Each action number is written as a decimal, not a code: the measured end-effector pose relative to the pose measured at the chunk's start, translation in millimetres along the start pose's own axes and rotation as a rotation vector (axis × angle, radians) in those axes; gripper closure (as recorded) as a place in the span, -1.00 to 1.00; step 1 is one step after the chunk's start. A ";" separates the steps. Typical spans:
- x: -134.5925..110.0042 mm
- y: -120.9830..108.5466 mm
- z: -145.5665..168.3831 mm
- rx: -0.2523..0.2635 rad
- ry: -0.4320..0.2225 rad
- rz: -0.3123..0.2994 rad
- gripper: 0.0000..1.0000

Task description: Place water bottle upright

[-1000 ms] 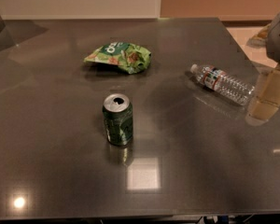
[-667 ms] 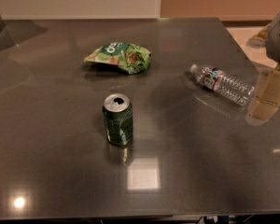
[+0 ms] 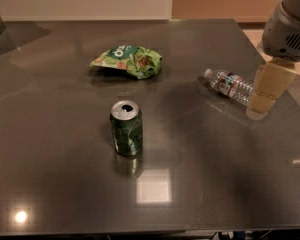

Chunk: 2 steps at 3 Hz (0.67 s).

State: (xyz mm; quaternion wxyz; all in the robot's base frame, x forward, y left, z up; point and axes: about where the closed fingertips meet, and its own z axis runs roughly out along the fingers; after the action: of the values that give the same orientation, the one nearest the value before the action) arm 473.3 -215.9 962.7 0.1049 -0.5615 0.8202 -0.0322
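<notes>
Pincer (image 3: 264, 91) hangs at three o'clock over the worktop (image 3: 65, 149) — apart or together, you cannot tell; water bottle (image 3: 230, 84) lies flat at its nine o'clock — cap pointing ten.

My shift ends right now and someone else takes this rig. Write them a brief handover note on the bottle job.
Pincer: high over the right side of the table, at the base end of the water bottle; contact cannot be told.
Water bottle: lying on its side, white cap pointing far-left.
Done: nothing; the bottle is not upright.
Left: grasp it, stand it on its base, release.
Also there: green can upright mid-table, chip bag beyond it.
</notes>
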 end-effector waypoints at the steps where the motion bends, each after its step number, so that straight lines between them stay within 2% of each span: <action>1: 2.3 -41.7 27.9 -0.013 0.059 0.124 -1.00; 2: 8.7 -79.5 59.4 -0.008 0.062 0.217 -1.00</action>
State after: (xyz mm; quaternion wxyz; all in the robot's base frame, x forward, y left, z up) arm 555.3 -249.4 917.1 0.0802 -0.4683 0.8792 -0.0347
